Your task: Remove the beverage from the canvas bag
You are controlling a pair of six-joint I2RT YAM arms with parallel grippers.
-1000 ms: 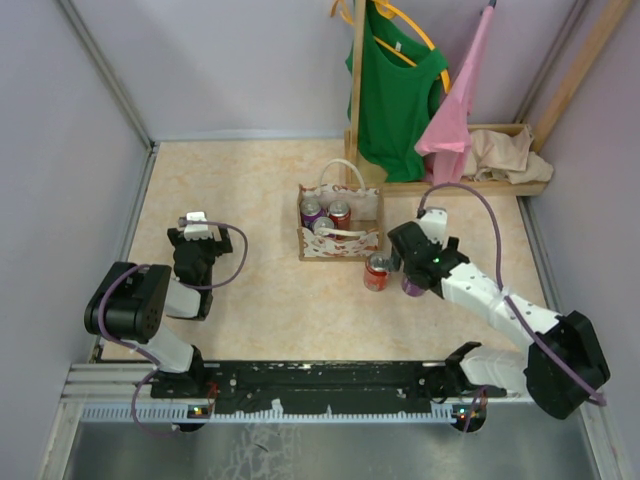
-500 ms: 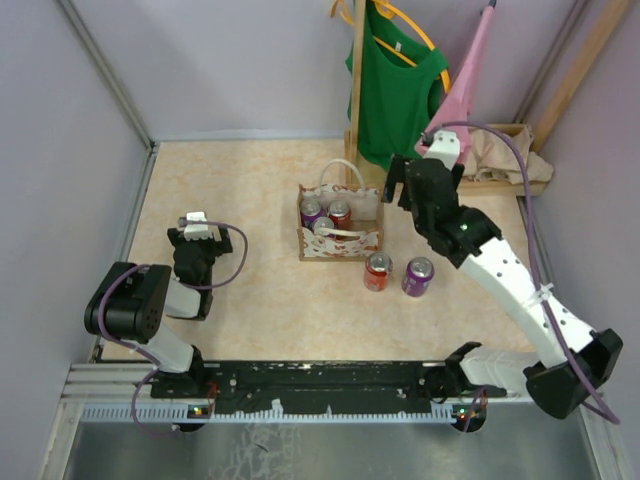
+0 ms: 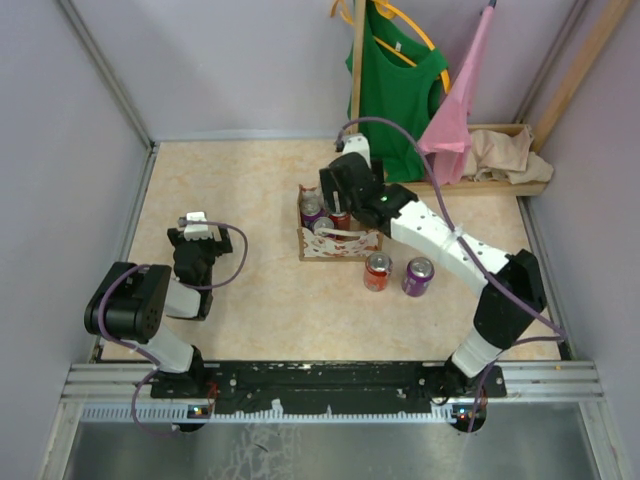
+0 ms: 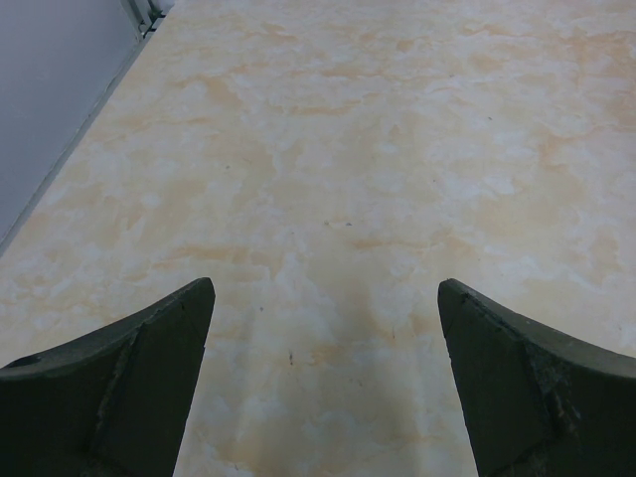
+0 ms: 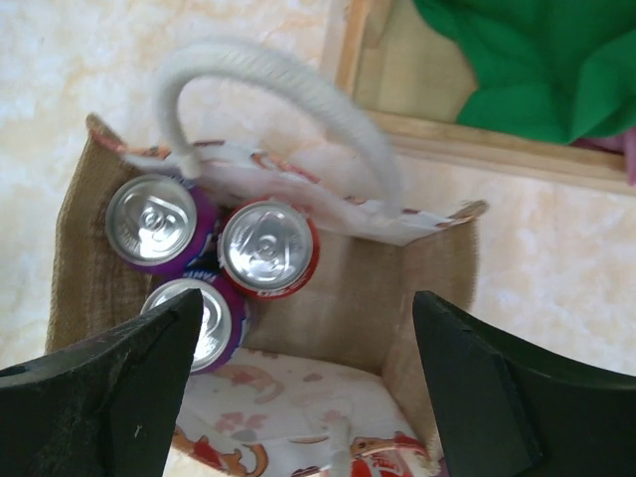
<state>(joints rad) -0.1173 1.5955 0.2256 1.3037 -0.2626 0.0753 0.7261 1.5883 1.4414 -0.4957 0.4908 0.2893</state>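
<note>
Beige marbled counter, enclosed by lavender walls. At the upper right of the overhead view a wooden rack carries a green shirt and a pink garment.

Canvas bag stands upright at the centre of the overhead view, mouth open. The right wrist view shows three cans inside, packed at the left end. A purple can touches a red can. A second purple can sits below them, partly hidden by a finger.

Two more stand on the counter just below the bag in the overhead view: loose red can and loose purple can, side by side.

Right claw hovers above the bag's mouth, jaws spread wide, gripping nothing. Left claw is at the left of the overhead view, well apart from the bag, jaws spread wide, empty.
</note>
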